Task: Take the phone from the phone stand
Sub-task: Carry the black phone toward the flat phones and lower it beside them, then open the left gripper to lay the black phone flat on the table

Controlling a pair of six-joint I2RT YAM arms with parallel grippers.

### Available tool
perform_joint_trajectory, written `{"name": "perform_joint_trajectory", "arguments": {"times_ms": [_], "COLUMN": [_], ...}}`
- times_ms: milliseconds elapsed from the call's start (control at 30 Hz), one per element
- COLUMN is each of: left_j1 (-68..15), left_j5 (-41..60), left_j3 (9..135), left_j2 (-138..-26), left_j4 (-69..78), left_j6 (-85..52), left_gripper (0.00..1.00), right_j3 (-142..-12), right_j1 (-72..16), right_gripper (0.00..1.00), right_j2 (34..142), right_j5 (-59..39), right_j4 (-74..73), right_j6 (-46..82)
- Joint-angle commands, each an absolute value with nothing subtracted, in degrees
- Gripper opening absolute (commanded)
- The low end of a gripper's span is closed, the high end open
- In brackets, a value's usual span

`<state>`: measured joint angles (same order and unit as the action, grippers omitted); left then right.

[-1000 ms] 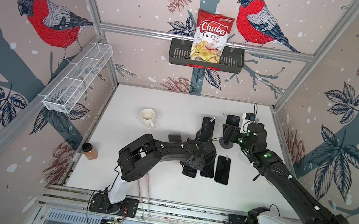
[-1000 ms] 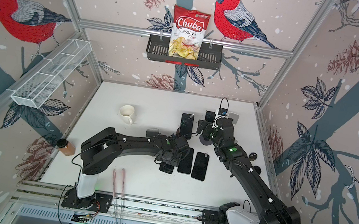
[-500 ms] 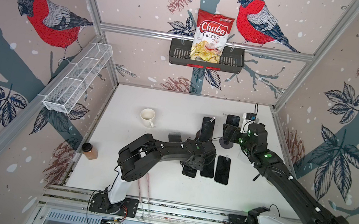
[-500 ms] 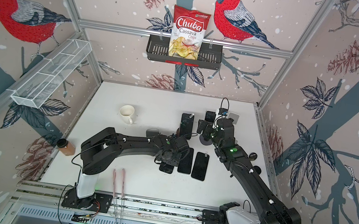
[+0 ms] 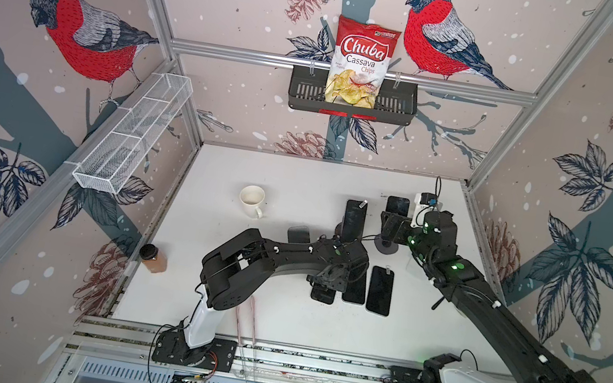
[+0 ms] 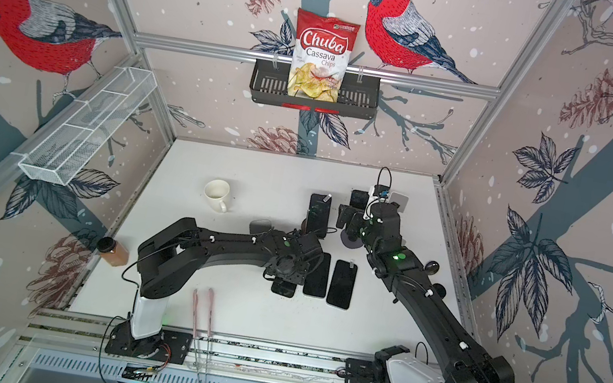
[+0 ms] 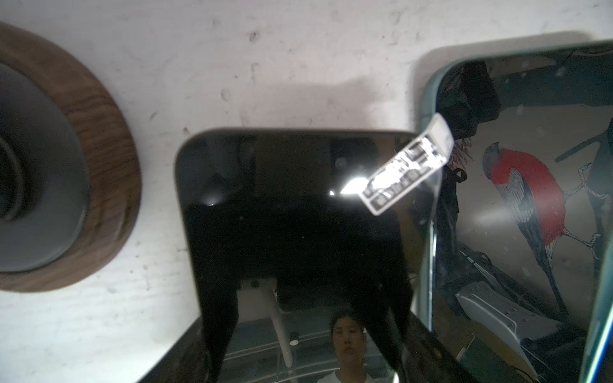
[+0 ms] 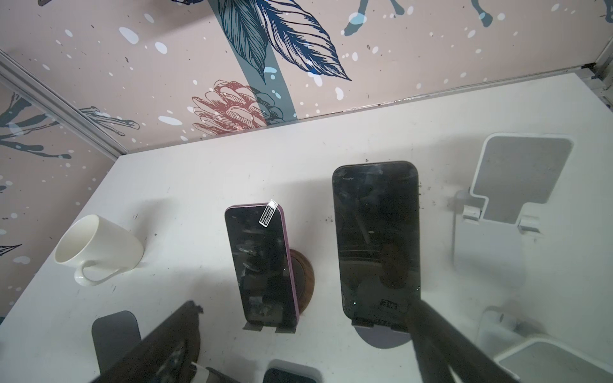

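Note:
Two phones stand on phone stands at the back. A purple-cased phone [image 5: 353, 219] [image 8: 262, 262] leans on a wooden-based stand [image 8: 303, 282]. A black phone [image 5: 397, 207] [image 8: 376, 238] leans on a round grey stand [image 5: 386, 248]. My right gripper [image 5: 391, 228] [image 8: 305, 306] hovers open just in front of the black phone, one finger over its lower corner. My left gripper [image 5: 327, 284] [image 7: 306, 298] points down, shut across a black phone [image 7: 298, 205] low at the table. Two more phones [image 5: 356, 289] [image 5: 380, 291] lie flat beside it.
A white mug [image 5: 252, 198] stands at the back left. An empty grey stand [image 5: 298, 233] is behind the left arm and a white stand [image 8: 517, 185] is at the back right. A brown bottle [image 5: 154, 258] and pink tongs [image 5: 248, 317] are near the front.

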<state>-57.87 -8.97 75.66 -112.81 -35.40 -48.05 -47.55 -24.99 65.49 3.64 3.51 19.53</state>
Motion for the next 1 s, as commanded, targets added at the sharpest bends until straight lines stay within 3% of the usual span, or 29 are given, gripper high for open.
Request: {"name": "perform_joint_trajectory", "arguments": {"times_ms": [0,667,967], "left_j1": [-57.9,-57.9,-57.9], "left_j5": [-7.8,-7.8,-8.0], "left_j3": [75.5,75.9,76.0], "left_j2": [-112.3,-112.2,-112.2], "left_j4": [-37.1,-37.3,-37.3], "left_j6": [-48.6,-47.9,-47.6], "left_gripper": [0.50,0.76,0.82], "right_j3": [-47.4,-47.2,-47.2], "right_j1": [-25.0,-24.8,-24.9], "right_gripper": [0.99,0.99,0.99], "right_j2": [65.3,65.3,65.3], "right_j5": [3.6,3.4,3.3], "right_j4": [2.3,2.0,1.9], "right_j6": [20.1,20.2,20.1]}}
